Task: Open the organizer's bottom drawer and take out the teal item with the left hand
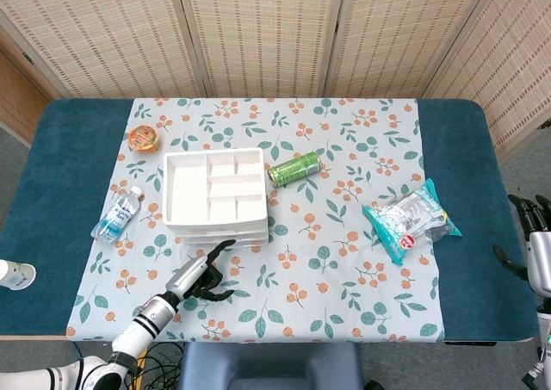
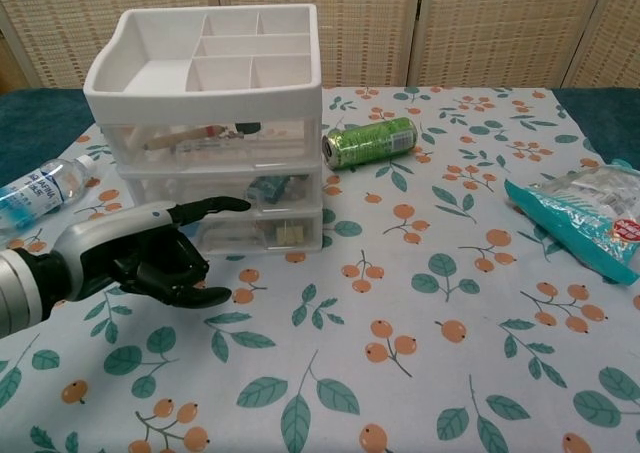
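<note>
Organizer [image 2: 215, 123] drawers are all sitting flush, so the bottom drawer [image 2: 255, 231] is not yet opened and every step of the job is remaining. I am holding my left hand [image 2: 150, 258] just in front of the organizer's lower left corner, grasping nothing, with one finger stretching toward the drawer fronts and the rest curling loosely; I cannot tell whether the fingertip is touching the plastic. In my judgement the pull on the bottom drawer is the step I am working toward, with the reach inside coming after it. From the chest view I am seeing through the clear fronts: something teal is showing behind the middle drawer, while the bottom one is showing only a small pale object, so the teal item's spot is uncertain. From the head view I am getting only the organizer's top compartments, plus my right hand [image 1: 535, 235] idling far to the organizer's right at the table's edge, its fingers too small to judge.
</note>
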Robot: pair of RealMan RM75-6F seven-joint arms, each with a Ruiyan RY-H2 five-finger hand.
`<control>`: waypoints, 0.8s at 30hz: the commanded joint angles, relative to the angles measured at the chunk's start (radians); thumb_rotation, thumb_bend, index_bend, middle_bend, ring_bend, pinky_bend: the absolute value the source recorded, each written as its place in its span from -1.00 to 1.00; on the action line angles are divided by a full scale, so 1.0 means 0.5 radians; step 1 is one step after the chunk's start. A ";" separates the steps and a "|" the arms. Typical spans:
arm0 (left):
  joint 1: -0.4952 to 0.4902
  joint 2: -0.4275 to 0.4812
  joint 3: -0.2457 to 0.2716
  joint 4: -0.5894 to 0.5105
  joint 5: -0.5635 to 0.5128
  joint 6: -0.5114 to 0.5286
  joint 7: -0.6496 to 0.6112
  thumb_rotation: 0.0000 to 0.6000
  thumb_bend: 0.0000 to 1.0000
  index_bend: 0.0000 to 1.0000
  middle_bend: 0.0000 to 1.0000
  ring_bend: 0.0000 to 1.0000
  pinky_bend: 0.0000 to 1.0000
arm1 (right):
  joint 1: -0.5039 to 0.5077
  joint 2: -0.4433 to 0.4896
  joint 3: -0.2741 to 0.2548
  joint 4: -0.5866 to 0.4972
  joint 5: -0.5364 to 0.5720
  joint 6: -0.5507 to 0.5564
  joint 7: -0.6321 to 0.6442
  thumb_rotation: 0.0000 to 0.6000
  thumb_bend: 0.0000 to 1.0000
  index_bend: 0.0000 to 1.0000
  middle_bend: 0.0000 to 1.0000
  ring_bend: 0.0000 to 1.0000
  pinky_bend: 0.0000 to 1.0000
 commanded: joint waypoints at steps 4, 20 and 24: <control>0.030 -0.060 -0.009 0.033 -0.014 0.039 -0.025 1.00 -0.49 -1.00 0.84 0.87 1.00 | 0.001 -0.001 -0.002 -0.002 0.000 -0.003 -0.007 1.00 -0.49 -0.77 -0.58 -0.71 -0.64; 0.085 -0.202 -0.046 0.134 0.000 0.116 -0.151 1.00 -0.49 -1.00 0.83 0.87 1.00 | -0.008 0.003 0.000 -0.004 0.010 0.012 -0.015 1.00 -0.49 -0.77 -0.58 -0.71 -0.64; 0.091 -0.235 -0.053 0.136 -0.008 0.120 -0.160 1.00 -0.49 -1.00 0.83 0.87 1.00 | -0.016 0.002 0.000 0.001 0.016 0.019 -0.012 1.00 -0.48 -0.77 -0.58 -0.71 -0.64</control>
